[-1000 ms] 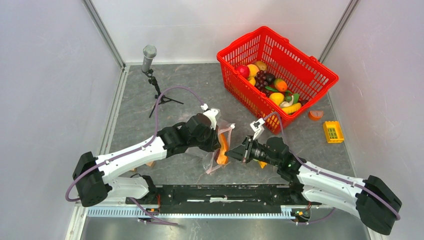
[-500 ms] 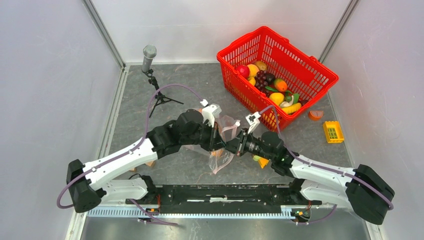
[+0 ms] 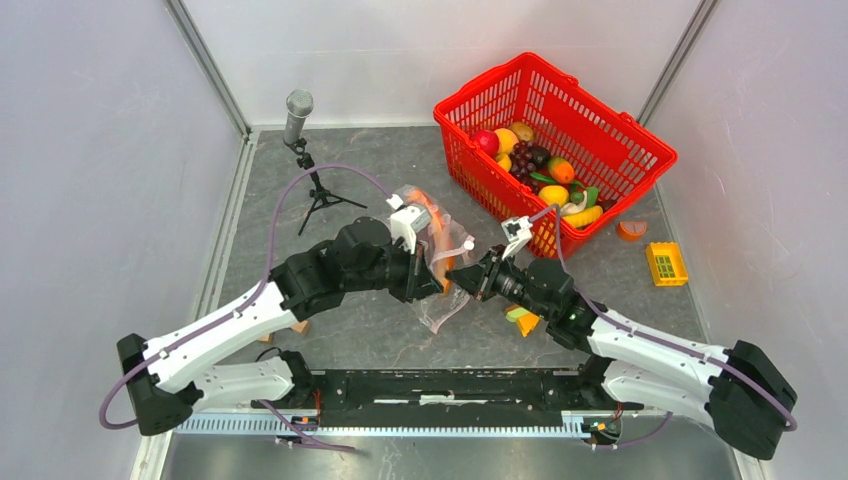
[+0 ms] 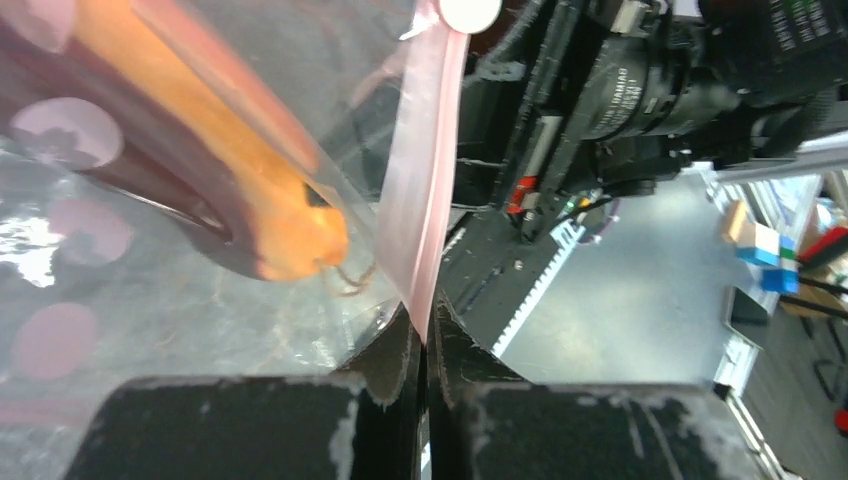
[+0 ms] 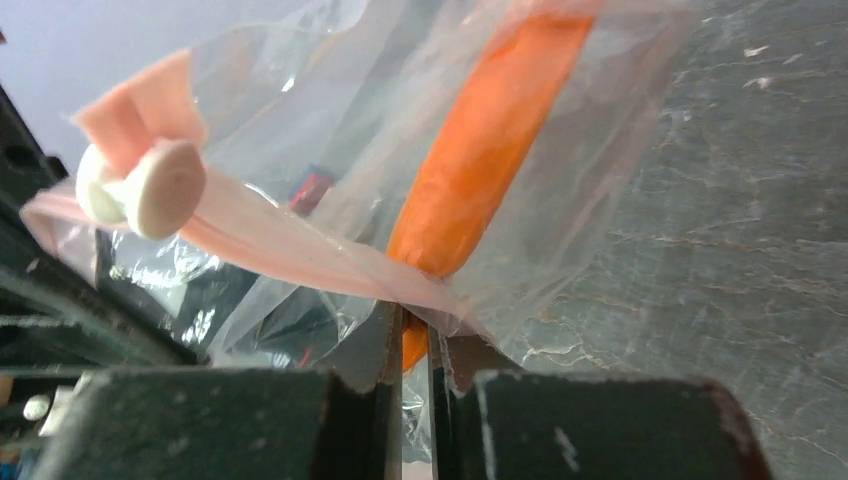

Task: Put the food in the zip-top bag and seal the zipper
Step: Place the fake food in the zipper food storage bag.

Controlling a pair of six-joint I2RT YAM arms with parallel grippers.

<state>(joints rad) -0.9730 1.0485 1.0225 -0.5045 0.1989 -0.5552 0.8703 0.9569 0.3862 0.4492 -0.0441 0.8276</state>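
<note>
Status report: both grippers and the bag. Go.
Left gripper, right gripper: both shut on the zipper. Zip-top bag held between them, orange food piece inside. Other toy food in red basket, off the path.

The zip-top bag is clear, glossy, crinkled plastic film; its zipper is a matt pale-pink plastic strip. The carrot looks like smooth plastic. The table is veined, stone-like grey, and the basket is shiny red plastic mesh.
</note>
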